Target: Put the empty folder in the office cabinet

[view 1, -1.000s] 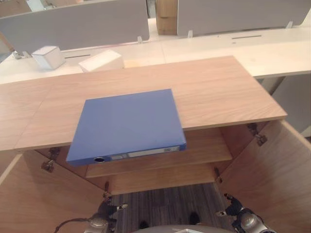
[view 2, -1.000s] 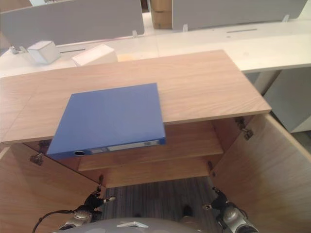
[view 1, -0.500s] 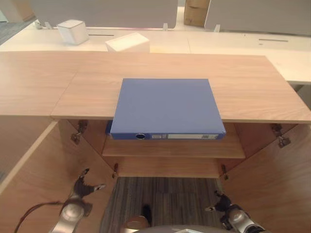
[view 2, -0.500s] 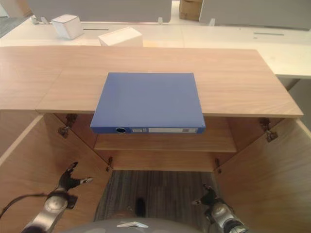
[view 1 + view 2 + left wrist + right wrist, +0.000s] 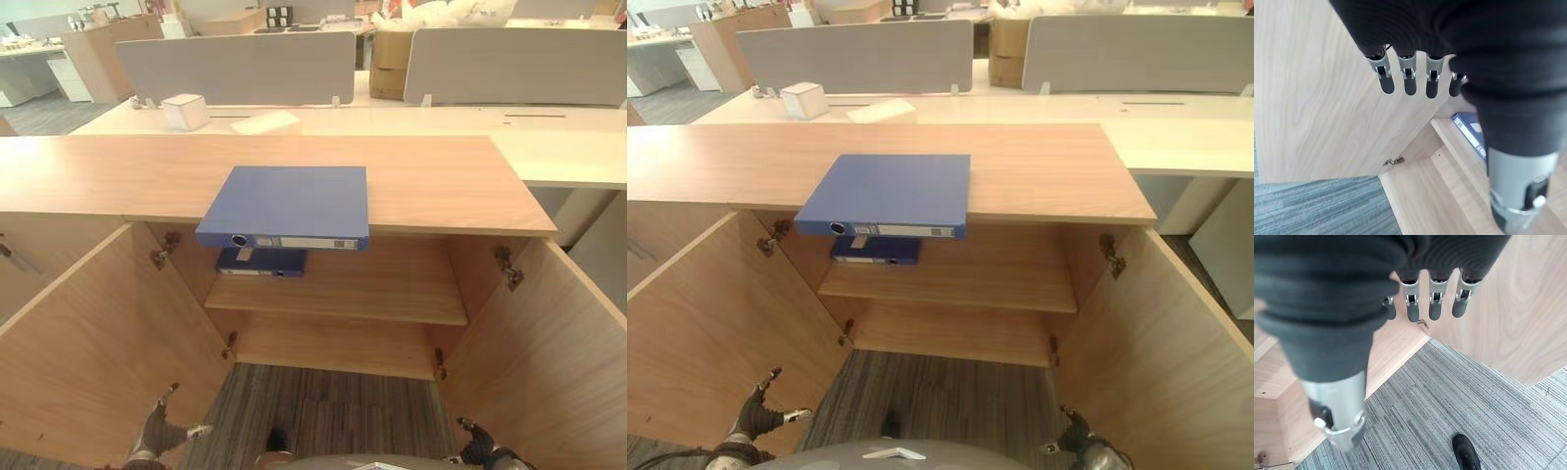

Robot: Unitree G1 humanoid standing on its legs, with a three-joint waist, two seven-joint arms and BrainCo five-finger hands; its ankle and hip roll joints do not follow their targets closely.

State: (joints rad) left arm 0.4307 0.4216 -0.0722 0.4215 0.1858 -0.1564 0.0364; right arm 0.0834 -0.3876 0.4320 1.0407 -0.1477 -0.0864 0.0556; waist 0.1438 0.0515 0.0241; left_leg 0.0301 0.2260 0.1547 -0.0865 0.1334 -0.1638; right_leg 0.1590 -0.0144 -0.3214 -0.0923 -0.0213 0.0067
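A blue folder [image 5: 289, 204] lies flat on the wooden top of the office cabinet [image 5: 431, 181], its spine hanging a little over the front edge. Both cabinet doors stand open. Inside, a second blue folder [image 5: 260, 261] lies on the left of the upper shelf [image 5: 372, 299], and its corner [image 5: 1471, 128] shows in the left wrist view. My left hand [image 5: 160, 433] hangs low in front of the left door, open and holding nothing. Low by the right door is my right hand [image 5: 479, 450], also open and free, its fingers [image 5: 1435, 303] straight above the carpet.
The left door [image 5: 88, 352] and right door [image 5: 554, 362] swing out toward me on either side. Grey carpet [image 5: 333, 411] lies between them. Behind the cabinet stand white desks with grey partitions [image 5: 235, 67], a white box [image 5: 184, 111] and a cardboard box [image 5: 390, 61].
The camera has pulled back, so the whole picture shifted and the cabinet's inside with its second folder shows. The folder on top stays where it was. The left hand has risen a little; the right hand is about as high as before.
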